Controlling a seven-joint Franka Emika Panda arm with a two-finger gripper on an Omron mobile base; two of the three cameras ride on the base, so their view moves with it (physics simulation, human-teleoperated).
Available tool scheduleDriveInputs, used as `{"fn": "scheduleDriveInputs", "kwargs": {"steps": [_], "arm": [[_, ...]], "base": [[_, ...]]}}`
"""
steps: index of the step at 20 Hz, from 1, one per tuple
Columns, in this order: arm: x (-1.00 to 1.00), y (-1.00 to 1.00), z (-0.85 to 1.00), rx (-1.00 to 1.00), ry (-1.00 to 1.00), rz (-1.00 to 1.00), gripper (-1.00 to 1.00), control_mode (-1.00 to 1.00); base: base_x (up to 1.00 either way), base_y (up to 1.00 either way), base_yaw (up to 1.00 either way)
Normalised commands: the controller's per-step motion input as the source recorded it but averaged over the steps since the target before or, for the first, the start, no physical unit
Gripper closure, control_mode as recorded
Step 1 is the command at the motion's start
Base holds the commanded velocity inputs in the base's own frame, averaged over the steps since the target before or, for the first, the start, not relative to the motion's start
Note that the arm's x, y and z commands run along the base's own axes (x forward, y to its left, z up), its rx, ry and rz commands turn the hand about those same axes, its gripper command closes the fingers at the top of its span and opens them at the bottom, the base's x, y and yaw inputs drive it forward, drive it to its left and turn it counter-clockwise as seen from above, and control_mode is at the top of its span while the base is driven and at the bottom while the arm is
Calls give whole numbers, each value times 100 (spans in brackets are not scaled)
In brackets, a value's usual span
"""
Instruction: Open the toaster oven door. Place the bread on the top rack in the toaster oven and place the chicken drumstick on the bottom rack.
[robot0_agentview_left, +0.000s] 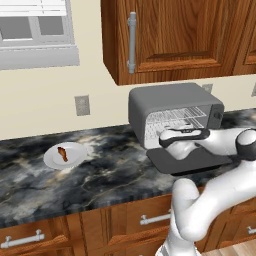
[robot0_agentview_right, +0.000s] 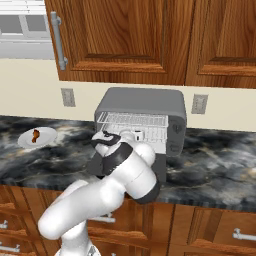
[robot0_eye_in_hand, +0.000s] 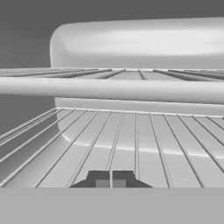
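The grey toaster oven (robot0_agentview_left: 172, 100) (robot0_agentview_right: 142, 102) stands on the counter. Its door (robot0_agentview_left: 200, 161) lies folded down flat in front of it. My gripper (robot0_eye_in_hand: 110, 179) (robot0_agentview_left: 184, 131) is at the oven's mouth, shut with nothing between its fingertips. In the hand view it hovers just over the wires of the bottom rack (robot0_eye_in_hand: 127, 140), with the top rack (robot0_eye_in_hand: 112, 89) (robot0_agentview_right: 132, 120) close above. The chicken drumstick (robot0_agentview_left: 62, 153) (robot0_agentview_right: 35, 135) lies on a white plate (robot0_agentview_left: 75, 159) far to the left. The bread is out of view.
Dark marble counter (robot0_agentview_left: 100, 175) runs left to right, with drawers below its front edge. Wooden wall cabinets (robot0_agentview_left: 170, 35) hang just above the oven. Wall outlets (robot0_agentview_left: 82, 105) (robot0_agentview_right: 199, 104) sit on the backsplash. My arm crosses in front of the open door.
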Motion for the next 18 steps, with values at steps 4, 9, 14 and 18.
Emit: {"fn": "scheduleDriveInputs", "kwargs": {"steps": [4,9,14,18], "arm": [[28,0,-10,0,22,-7,100,-100],[20,0,-12,0,25,-9,100,-100],[4,-4,-28,0,33,-12,100,-100],[0,-8,-45,0,42,-15,100,-100]], "base": [[0,0,0],[0,0,0],[0,0,0],[0,0,0]]}}
